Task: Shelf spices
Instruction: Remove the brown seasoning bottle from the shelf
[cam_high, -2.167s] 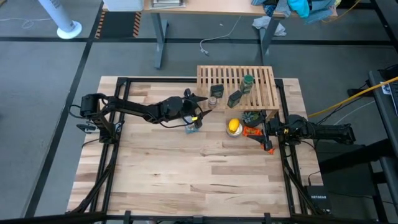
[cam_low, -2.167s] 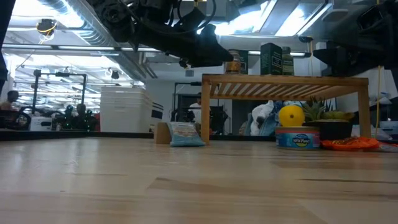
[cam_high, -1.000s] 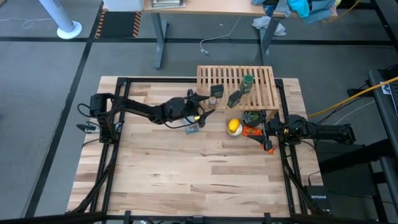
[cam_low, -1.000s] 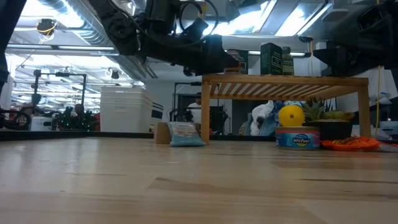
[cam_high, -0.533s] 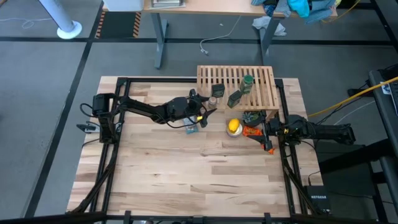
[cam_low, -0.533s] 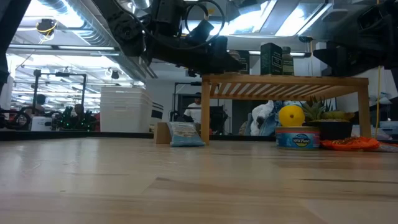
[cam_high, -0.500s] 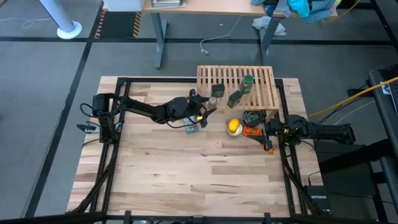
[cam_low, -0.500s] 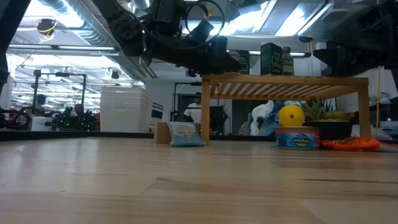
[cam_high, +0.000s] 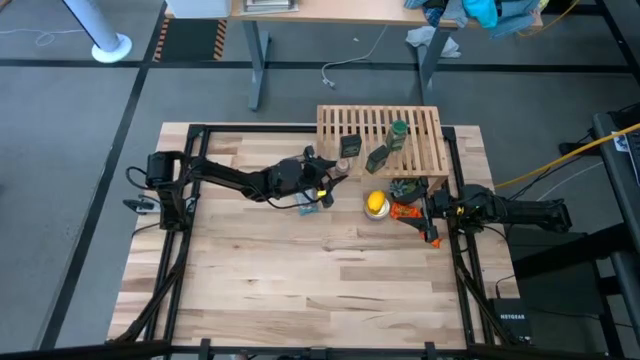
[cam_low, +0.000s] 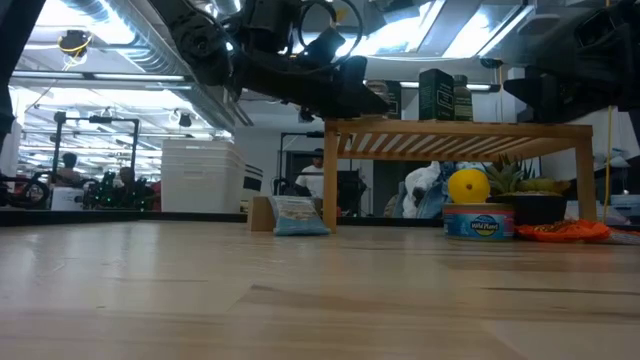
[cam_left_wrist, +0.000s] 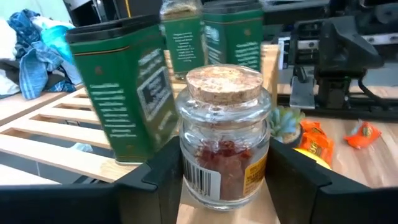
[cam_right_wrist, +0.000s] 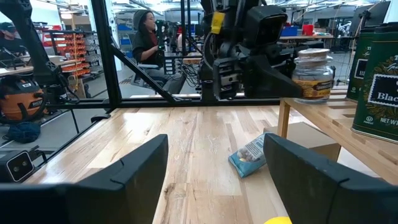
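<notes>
The left pincer (cam_high: 333, 172) reaches from the desk's left side to the near left corner of the light wooden slatted shelf (cam_high: 425, 155). Its fingers (cam_left_wrist: 158, 180) flank the small clear glass jar with a cork lid (cam_left_wrist: 225, 137), which stands on the shelf's edge; they press the glass and hold it. To finish well, the jar should sit square on a slat, not over a gap, and the fingers should part evenly before backing straight out, or the jar could tip off the edge. Just behind it stands a dark green-labelled tin (cam_left_wrist: 122, 93), close enough to be knocked. Below lies a blue-and-white packet (cam_low: 297, 215) beside a brown cardboard box (cam_low: 262, 213). Rightward, a yellow lemon (cam_high: 376, 203) rests on a can. The right pincer (cam_high: 430, 212) waits released at the desk's right edge.
</notes>
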